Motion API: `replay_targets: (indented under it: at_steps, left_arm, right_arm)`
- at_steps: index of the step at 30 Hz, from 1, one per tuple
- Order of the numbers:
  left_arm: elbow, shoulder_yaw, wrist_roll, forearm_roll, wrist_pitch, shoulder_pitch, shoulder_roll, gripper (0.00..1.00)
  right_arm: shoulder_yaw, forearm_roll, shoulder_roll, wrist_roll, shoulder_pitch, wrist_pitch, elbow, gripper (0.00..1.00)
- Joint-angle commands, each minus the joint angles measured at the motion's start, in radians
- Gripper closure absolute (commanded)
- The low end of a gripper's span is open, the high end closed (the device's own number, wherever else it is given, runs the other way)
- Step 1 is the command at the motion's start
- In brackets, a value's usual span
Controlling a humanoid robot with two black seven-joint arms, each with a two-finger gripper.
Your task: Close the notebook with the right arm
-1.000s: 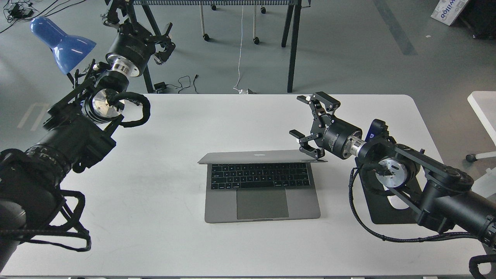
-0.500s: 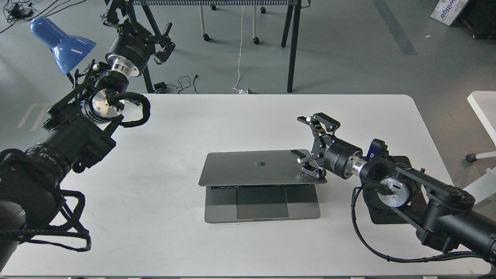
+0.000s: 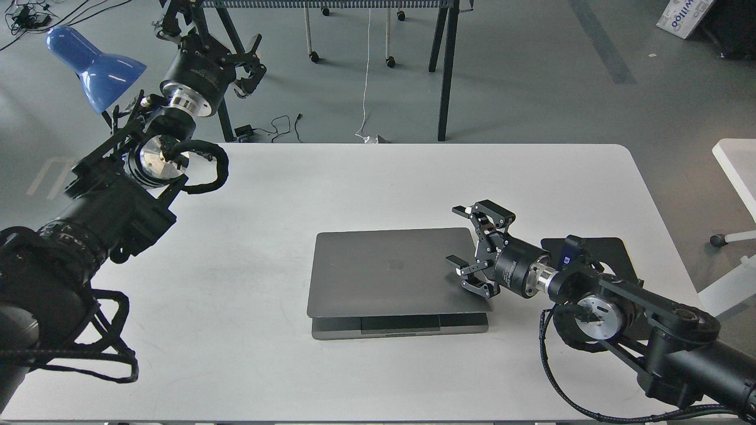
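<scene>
The space-grey notebook [image 3: 390, 274] lies in the middle of the white table [image 3: 366, 183]. Its lid is tilted down almost flat, with a thin strip of the base and trackpad showing along the front edge. My right gripper [image 3: 469, 245] is open at the lid's right edge, with its lower fingers [image 3: 472, 282] resting on the lid near the front right corner. My right arm comes in from the lower right. My left gripper [image 3: 248, 56] is open and empty, raised beyond the table's far left corner.
A black mouse pad [image 3: 596, 248] lies on the table right of the notebook, partly under my right arm. A blue lamp [image 3: 94, 65] stands at the far left near my left arm. Black table legs and cables are on the floor behind.
My right gripper has moved down and toward me, pushing the lid from upright to nearly shut over the keyboard. The left arm has not moved.
</scene>
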Motion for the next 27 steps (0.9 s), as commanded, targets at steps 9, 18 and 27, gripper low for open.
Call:
replay_targets:
  at_steps: [9,18,27]
  left_arm:
    - [0.000,-0.001,0.000,-0.001,0.000,0.000,0.000,0.00]
    - [0.000,0.001,0.000,-0.001,0.000,-0.002,-0.002,0.00]
    - [0.000,-0.001,0.000,-0.001,0.000,0.000,-0.002,0.00]
  right_arm:
    - [-0.018,-0.013,0.006,0.000,-0.016,-0.003,-0.022,0.00]
    - [-0.024,-0.013,0.024,0.000,-0.009,-0.005,-0.068,0.00]
    - [-0.035,-0.013,0.023,0.000,-0.017,-0.005,-0.068,0.00]
